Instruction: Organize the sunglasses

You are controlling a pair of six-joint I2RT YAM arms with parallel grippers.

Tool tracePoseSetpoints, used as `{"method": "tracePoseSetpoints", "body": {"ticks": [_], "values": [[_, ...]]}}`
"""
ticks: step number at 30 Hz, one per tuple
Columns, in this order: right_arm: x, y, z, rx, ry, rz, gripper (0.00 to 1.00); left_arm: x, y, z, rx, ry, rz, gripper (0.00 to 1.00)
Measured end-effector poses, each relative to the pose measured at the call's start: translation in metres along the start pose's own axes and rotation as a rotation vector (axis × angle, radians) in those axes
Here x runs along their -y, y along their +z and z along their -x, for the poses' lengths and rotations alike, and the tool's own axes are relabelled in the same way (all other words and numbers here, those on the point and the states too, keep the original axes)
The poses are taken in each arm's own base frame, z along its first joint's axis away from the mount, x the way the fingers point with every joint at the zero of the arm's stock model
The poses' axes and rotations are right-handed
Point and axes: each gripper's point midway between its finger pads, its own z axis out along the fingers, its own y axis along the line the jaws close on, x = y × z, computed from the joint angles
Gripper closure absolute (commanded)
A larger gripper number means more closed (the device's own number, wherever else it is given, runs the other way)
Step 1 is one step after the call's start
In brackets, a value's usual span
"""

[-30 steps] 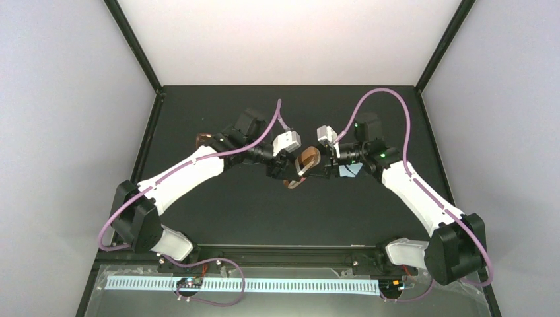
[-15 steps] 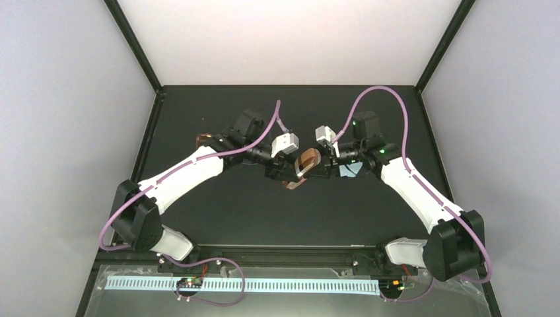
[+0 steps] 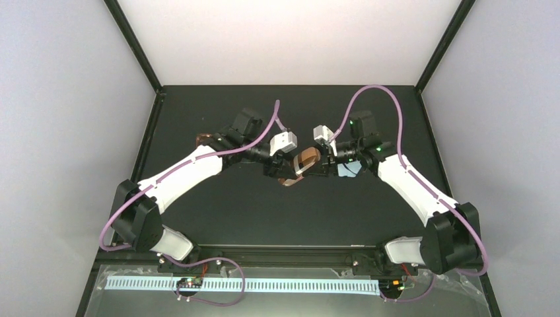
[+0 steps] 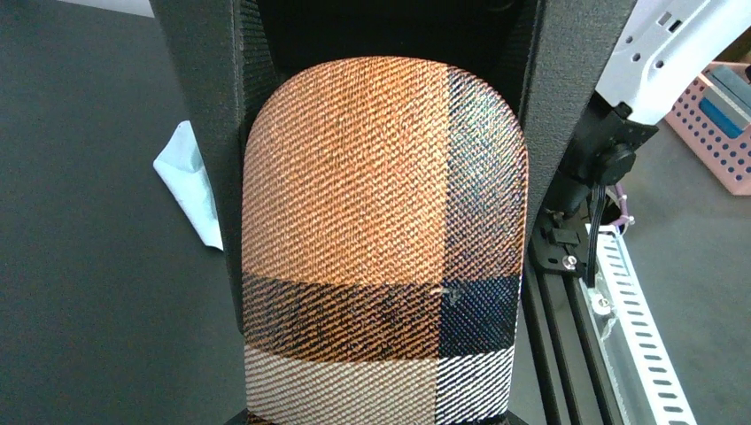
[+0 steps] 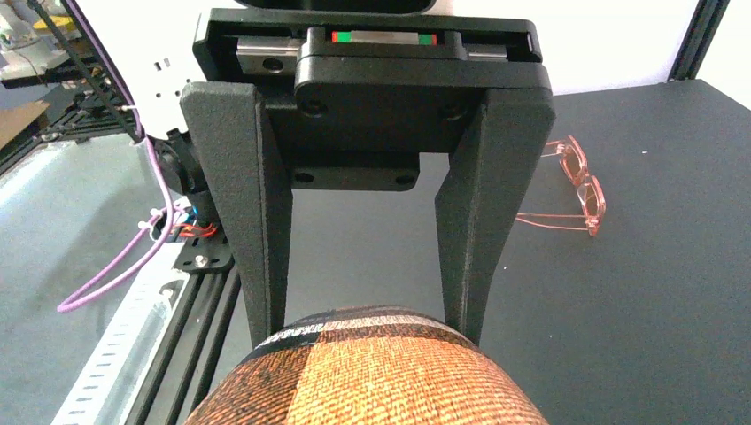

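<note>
Left gripper point(image 3: 284, 169) clamps the plaid case point(image 3: 307, 160); right gripper is at its edge, fingers apart, not gripping it. Sunglasses point(image 3: 203, 139) lie on the table point(image 3: 251, 211) at 9 o'clock from the case, well apart, just behind the left forearm; the left arm is nearer. In the right wrist view their front runs roughly 12-to-6, with a temple unfolded.

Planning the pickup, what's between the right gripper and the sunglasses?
The top view shows the plaid case and the left gripper between the right gripper and the sunglasses.
</note>
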Motion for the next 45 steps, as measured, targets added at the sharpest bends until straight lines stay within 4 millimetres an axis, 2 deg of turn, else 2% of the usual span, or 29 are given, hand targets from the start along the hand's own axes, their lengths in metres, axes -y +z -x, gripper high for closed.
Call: {"method": "tracePoseSetpoints", "body": {"ticks": [7,13,28,32,35,39,45], "values": [[-0.004,0.0,-0.005,-0.009,-0.06,0.015,0.48,0.002,0.0,-0.002,0.0,0.009,-0.014,0.98],[-0.014,-0.004,-0.013,0.005,-0.13,0.04,0.5,0.012,0.0,-0.003,0.008,0.021,-0.068,0.98],[-0.036,-0.017,-0.023,0.014,-0.363,0.013,0.57,0.033,-0.005,0.01,0.079,0.052,-0.199,0.99],[-0.034,-0.02,-0.029,-0.015,-0.411,-0.025,0.58,0.037,-0.007,0.016,0.102,0.033,-0.23,0.98],[-0.014,-0.029,-0.048,-0.094,-0.401,-0.125,0.57,0.047,-0.012,0.023,0.13,0.021,-0.287,0.98],[-0.012,-0.031,-0.049,-0.111,-0.411,-0.145,0.53,0.044,-0.012,0.024,0.136,0.02,-0.281,0.98],[-0.013,-0.033,-0.05,-0.123,-0.4,-0.149,0.3,0.041,-0.012,0.024,0.128,-0.007,-0.267,0.98]]}}
